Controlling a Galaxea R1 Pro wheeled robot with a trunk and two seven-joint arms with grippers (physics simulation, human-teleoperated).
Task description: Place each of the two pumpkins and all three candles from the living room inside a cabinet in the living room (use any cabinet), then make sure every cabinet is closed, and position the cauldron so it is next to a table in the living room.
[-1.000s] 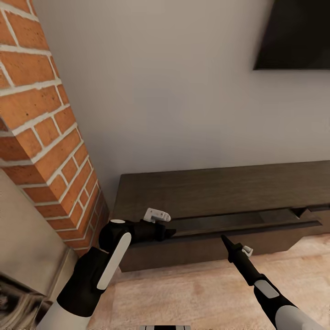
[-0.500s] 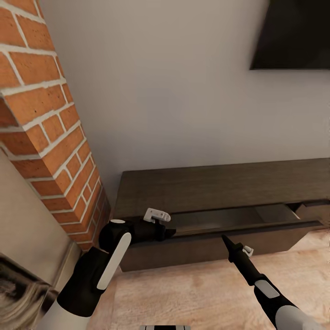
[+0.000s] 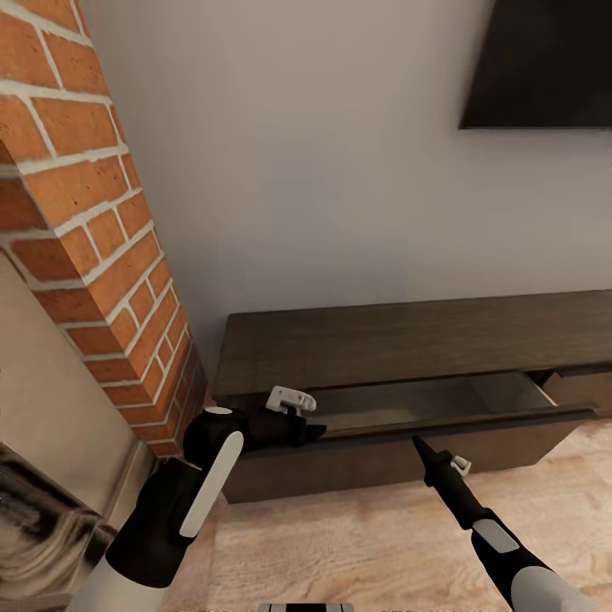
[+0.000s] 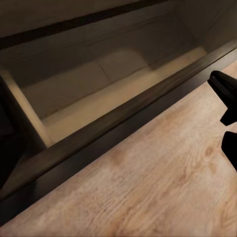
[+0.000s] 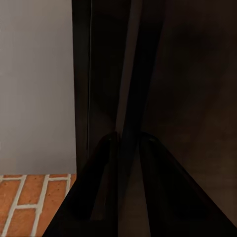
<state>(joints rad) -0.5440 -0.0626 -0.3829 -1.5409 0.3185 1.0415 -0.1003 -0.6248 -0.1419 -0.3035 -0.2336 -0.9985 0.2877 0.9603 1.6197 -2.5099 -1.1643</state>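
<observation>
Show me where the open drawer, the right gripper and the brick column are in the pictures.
open drawer (image 3: 442, 418): head view, top edge of its pulled-out front.
right gripper (image 3: 416, 442): head view, tip of its fingers at the drawer front.
brick column (image 3: 102, 255): head view, its brick face.

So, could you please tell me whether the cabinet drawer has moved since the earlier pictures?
Yes. The drawer front has come further out from the cabinet top, toward the robot, showing more of the drawer's inside.

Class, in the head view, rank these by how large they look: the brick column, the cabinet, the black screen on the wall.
1. Brick column
2. Cabinet, though the frame cuts it off
3. Black screen, also cut off by the frame
</observation>
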